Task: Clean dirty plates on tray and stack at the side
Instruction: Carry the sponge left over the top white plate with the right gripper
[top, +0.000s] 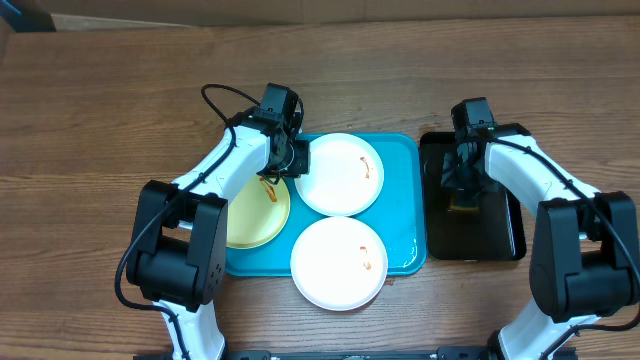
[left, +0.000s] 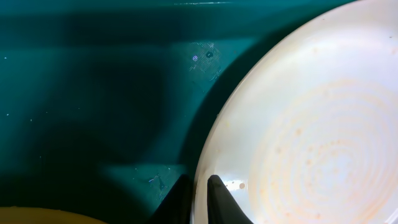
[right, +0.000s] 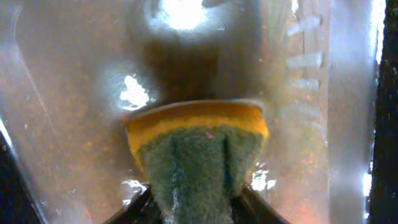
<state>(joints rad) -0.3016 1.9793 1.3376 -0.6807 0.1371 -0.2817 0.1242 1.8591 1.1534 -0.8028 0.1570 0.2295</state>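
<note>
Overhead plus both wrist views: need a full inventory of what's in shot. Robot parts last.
tray: one, turquoise, centre of the table
far white plate: one, white with an orange smear, far side of the tray
near white plate: one, white with an orange smear, near side of the tray, overhanging its near rim
yellow-green plate: one, pale yellow-green, left part of the tray, partly hidden by the left arm
black tray: one, black, right of the turquoise tray
sponge: one, yellow with a green pad, over the black tray
table: one, brown wood
left gripper: one, shut on the far white plate's rim
right gripper: one, shut on the sponge
</note>
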